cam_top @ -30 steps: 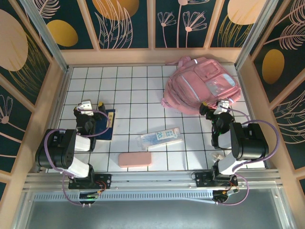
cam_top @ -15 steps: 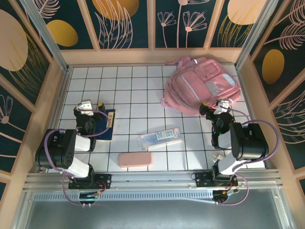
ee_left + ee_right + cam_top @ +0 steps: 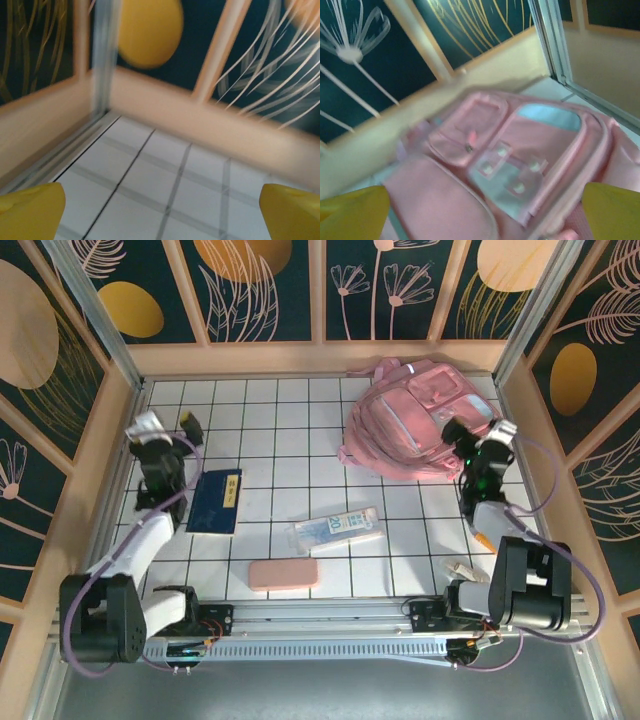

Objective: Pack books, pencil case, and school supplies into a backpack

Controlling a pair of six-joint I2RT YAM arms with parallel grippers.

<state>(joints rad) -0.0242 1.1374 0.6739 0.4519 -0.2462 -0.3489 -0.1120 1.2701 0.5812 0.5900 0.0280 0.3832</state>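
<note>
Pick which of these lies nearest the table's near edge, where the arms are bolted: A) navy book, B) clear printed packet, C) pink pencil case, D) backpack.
C: in the top view the pink pencil case lies closest to the near edge of the table, with the packet, book and backpack farther back.

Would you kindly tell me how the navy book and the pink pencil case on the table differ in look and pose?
Colour: the book is dark navy with a small yellow mark; the pencil case is plain salmon-pink.
Shape: the book has square corners, the pencil case rounded ones.
Pose: the book's long side runs away from the arms, while the pencil case lies crosswise.
Both lie flat on the table, outside the backpack.
</note>
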